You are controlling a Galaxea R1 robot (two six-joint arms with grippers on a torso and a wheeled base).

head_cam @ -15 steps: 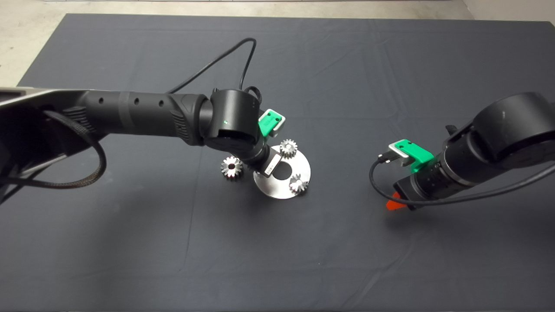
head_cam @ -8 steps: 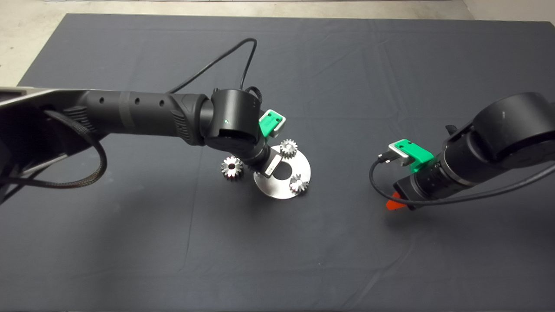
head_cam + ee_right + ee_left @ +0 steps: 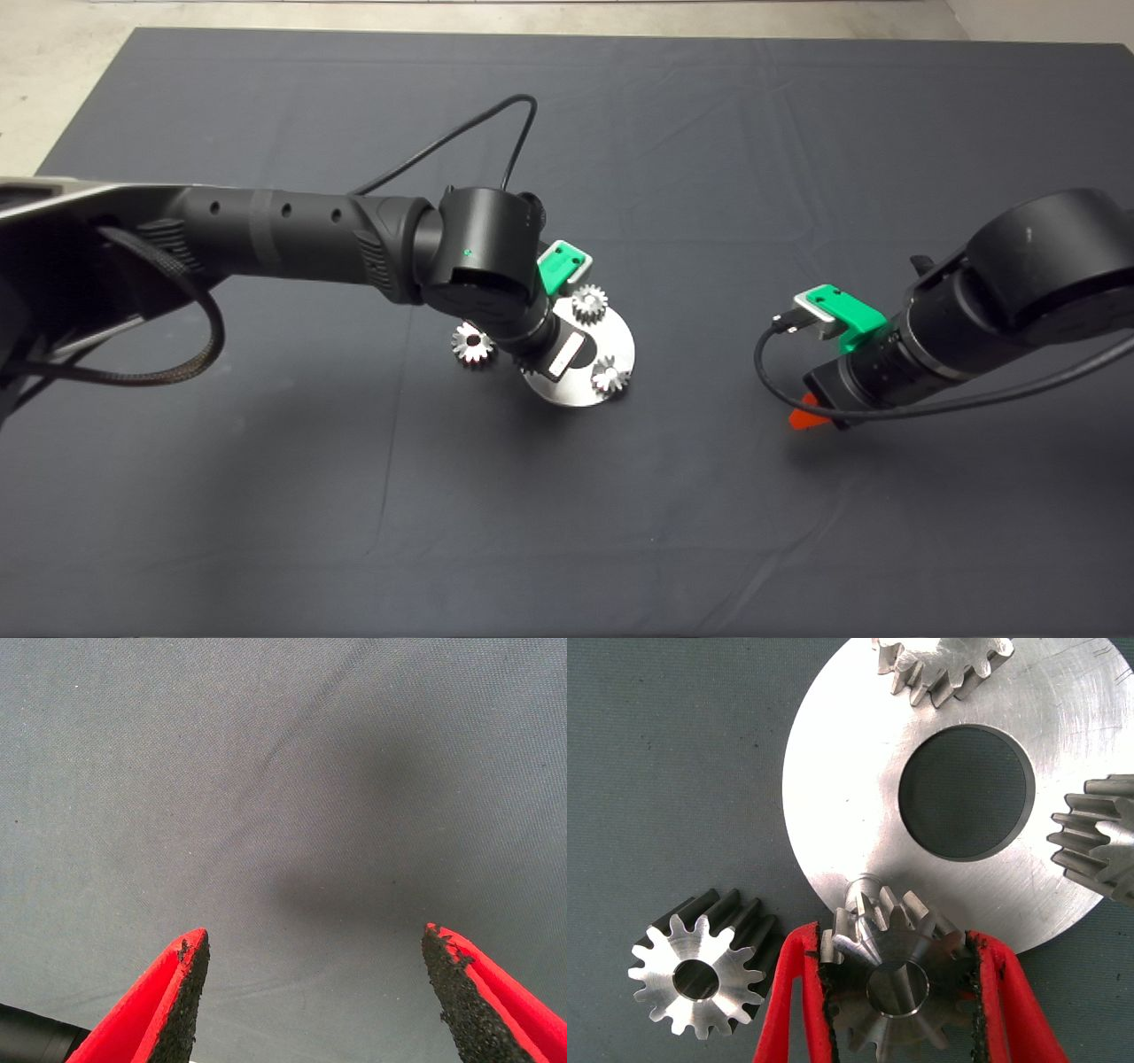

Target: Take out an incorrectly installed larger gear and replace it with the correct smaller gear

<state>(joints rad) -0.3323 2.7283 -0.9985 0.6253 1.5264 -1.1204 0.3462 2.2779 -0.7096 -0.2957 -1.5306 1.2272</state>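
Note:
My left gripper [image 3: 897, 937] is shut on the smaller gear [image 3: 893, 985], a silver toothed gear held over the near rim of the round steel plate [image 3: 622, 341] [image 3: 850, 771]. A short pin on the plate shows just beyond the held gear. The larger gear [image 3: 471, 343] [image 3: 700, 973], with a dark round centre hole, lies flat on the mat beside the plate, apart from it. Two other small gears [image 3: 588, 304] [image 3: 609, 375] stand on the plate's edge. In the head view the left wrist hides the held gear. My right gripper [image 3: 310, 943] hangs open over bare mat at the right.
The plate has a wide round centre hole [image 3: 967, 790], through which the dark mat [image 3: 567, 496] shows. A black cable [image 3: 461, 133] loops up from the left wrist. Pale floor borders the mat at the far left.
The left wrist has shifted slightly right and toward the plate, now covering its centre hole in the head view. The right arm has not moved.

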